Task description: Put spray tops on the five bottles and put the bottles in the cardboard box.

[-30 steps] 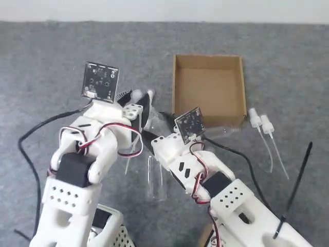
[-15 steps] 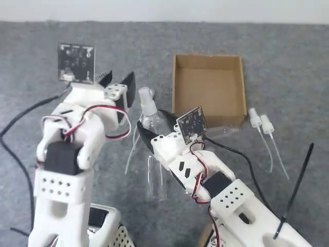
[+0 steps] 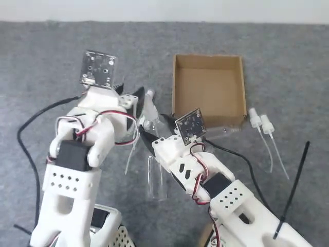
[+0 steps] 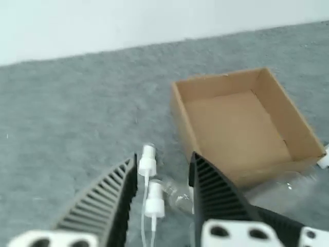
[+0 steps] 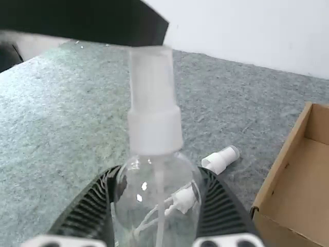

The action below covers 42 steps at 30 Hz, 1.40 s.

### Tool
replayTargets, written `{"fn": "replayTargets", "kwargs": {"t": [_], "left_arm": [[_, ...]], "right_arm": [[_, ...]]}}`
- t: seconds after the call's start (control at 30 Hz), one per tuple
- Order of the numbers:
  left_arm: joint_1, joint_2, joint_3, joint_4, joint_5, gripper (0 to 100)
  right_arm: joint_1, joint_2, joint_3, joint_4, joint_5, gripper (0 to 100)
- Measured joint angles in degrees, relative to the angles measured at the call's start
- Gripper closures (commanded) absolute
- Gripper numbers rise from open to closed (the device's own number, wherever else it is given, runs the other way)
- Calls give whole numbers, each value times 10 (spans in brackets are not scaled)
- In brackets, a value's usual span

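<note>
Between the two arms: a clear bottle (image 3: 154,123) stands nearly upright, at about 8 o'clock from the cardboard box (image 3: 175,87) when 12 o'clock is the far side of the table in the high view.

Right gripper (image 5: 157,206): its fingers are clamped on the round body of the bottle, one on each side.

Spray top (image 5: 153,118): it sits on the neck of the bottle, with its thin tube hanging inside. I cannot tell if it is already tight.

Left gripper (image 3: 131,92): its fingers are apart. It is at about 10 o'clock from the bottle, just beside the spray top, and I see no contact with it.

Step in hand: I judge it is the fitting of a top on the first bottle, because no bottle is in the cardboard box yet.

Next move: probably the left fingers must come around the collar of the spray top and close there, to press or turn it while the right gripper keeps the bottle from turning. After that the bottle should go to the box, at about 2 o'clock from it.

Risk: a grip on the nozzle and not on the collar could tilt the top.

Other parts: a second bottle (image 3: 156,180) lies at 6 o'clock from the first bottle. Two loose tops (image 3: 259,121) lie at about 3 o'clock, well apart from it.
</note>
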Motion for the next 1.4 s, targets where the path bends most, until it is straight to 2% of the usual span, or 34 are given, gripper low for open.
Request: {"fn": "replayTargets", "kwargs": {"t": [0.3, 0.5, 0.63, 0.73, 0.9, 1.03, 1.23, 1.4], "left_arm": [[-84, 1, -15, 51, -3, 841], [-105, -106, 119, 5, -4, 840], [-104, -193, 228, -33, -36, 840], [-76, -207, 254, -40, -40, 840], [17, -207, 290, -48, -44, 834], [56, -208, 305, -56, -46, 751], [84, -208, 324, -67, -46, 724], [65, -208, 348, -113, -47, 724]], "right_arm": [[0, -2, -2, -1, 0, 993], [1, -2, -2, -1, 0, 993], [8, -2, -2, -1, 0, 993], [43, -2, -27, 39, 0, 993], [97, -2, -121, 117, 0, 993], [98, 32, -190, 125, 0, 993], [99, 185, -304, 134, 0, 993], [59, 243, -392, 221, 0, 993]]}}
